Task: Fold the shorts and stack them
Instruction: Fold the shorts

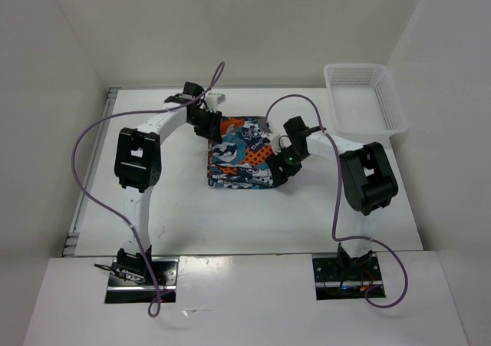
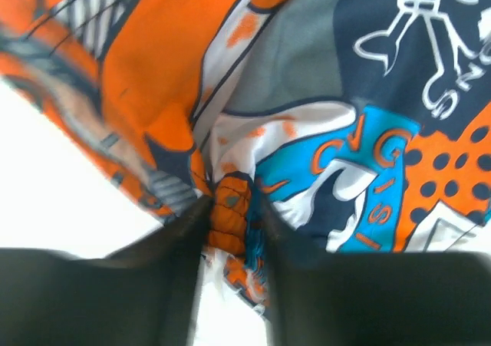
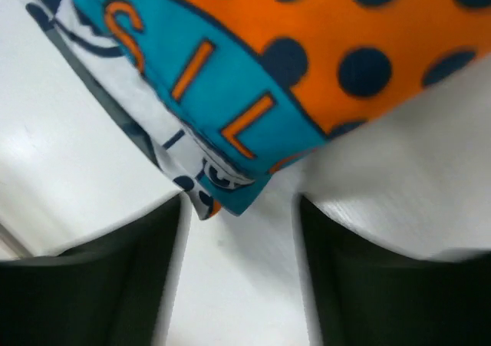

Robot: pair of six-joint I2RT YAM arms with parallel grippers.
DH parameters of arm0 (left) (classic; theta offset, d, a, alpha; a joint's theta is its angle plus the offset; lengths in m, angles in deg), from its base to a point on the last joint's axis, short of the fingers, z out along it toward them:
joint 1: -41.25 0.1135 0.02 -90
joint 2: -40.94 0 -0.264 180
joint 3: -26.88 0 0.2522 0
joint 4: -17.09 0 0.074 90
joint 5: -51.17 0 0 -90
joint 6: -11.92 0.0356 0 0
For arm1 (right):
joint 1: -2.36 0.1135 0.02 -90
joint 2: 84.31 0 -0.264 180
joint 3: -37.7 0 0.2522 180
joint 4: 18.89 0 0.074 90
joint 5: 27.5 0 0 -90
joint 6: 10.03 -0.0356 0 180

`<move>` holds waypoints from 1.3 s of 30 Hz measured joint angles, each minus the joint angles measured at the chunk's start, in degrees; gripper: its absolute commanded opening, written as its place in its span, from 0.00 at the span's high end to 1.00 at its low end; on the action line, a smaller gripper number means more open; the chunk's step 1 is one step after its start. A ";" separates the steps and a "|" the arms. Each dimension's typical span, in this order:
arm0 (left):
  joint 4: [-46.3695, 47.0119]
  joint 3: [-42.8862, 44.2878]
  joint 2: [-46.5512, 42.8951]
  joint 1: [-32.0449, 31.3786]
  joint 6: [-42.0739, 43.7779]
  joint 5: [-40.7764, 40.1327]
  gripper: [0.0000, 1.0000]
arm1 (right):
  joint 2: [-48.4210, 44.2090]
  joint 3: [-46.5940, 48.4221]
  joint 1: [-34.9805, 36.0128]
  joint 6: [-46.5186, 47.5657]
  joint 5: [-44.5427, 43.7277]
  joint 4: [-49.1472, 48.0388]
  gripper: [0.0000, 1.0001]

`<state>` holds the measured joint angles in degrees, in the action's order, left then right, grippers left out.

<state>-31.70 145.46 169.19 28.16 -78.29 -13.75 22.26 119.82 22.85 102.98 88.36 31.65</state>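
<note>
K: Left gripper (image 2: 230,212), fingers?
M: Drawn in tight on a bunched fold of the shorts (image 1: 239,156). Orange cloth was pinched between the dark fingers (image 2: 165,242). The grip sat at the bundle's left edge.
K: Where did the shorts lie?
M: Around the middle of the tabletop (image 1: 192,215), as a roughly square folded bundle between the two arms.
K: Right gripper (image 3: 239,204)?
M: Its fingers (image 3: 115,273) stood apart, straddling a teal-and-white hem corner at the bundle's right edge. The cloth sat close to one finger, but nothing was clamped.
K: Surface and room?
M: White tabletop, with plain white walls on three sides. A white mesh basket (image 1: 367,100) stood at the far right corner, well apart from the shorts. Purple cables (image 1: 80,158) looped from each arm to its base at the near edge.
</note>
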 measured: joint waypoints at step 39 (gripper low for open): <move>13.14 -36.72 -48.13 26.86 0.00 -28.17 0.00 | -45.53 -5.33 -25.00 -8.57 -32.85 -25.22 0.01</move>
<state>-18.56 108.74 121.06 55.03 -78.29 -41.92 -23.27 114.48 -2.16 94.41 55.51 6.43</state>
